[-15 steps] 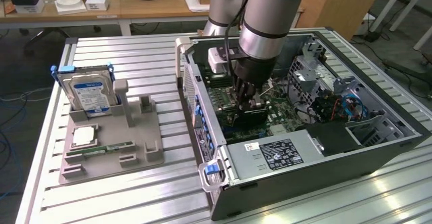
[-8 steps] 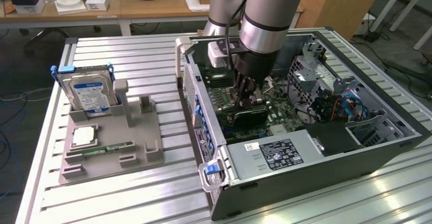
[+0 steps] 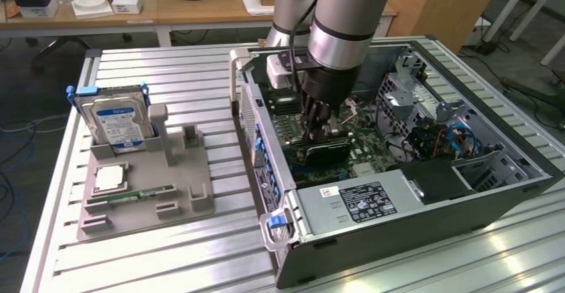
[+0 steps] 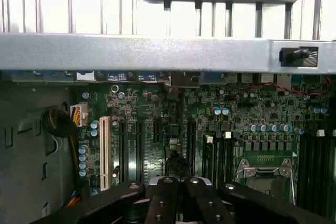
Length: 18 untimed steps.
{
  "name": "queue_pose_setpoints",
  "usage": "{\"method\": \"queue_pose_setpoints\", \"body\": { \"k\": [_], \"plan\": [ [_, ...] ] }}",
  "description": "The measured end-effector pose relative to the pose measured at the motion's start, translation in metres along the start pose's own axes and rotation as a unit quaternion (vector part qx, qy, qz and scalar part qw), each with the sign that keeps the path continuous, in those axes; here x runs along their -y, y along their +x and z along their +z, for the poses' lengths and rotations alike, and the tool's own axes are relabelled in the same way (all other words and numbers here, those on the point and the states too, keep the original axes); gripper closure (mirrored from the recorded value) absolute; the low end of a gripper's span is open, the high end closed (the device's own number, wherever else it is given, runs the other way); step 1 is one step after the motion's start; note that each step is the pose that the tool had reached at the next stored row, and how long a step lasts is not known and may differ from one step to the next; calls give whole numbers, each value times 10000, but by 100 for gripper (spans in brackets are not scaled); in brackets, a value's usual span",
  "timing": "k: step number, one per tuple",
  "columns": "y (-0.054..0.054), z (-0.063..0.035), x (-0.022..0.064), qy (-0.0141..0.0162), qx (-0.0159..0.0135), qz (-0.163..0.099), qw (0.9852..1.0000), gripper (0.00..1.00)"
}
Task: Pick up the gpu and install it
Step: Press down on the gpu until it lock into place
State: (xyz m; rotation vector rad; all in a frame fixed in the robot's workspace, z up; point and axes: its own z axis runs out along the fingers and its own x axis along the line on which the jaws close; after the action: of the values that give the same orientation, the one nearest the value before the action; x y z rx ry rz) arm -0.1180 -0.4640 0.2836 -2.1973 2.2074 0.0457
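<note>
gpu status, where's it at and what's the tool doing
Tool shut, down inside the computer case over the motherboard. Gpu a dark card right under the tool at the slots; no grip on it. Nothing seen in the way.

Counts: one arm, one open PC case, one gpu inside it on one motherboard. One grey tray on the counter holding one hard drive, one CPU chip, one RAM stick. One white slot on the motherboard.
</note>
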Motion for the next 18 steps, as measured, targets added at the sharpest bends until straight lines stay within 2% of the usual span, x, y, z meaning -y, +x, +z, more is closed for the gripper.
{"method": "queue_pose_setpoints", "body": {
  "k": [6, 18],
  "plan": [
    [-25, 1, -36, -7, 0, -181, 9998, 90],
    [-85, 4, -213, -7, -7, -182, 9998, 90]
  ]
}}
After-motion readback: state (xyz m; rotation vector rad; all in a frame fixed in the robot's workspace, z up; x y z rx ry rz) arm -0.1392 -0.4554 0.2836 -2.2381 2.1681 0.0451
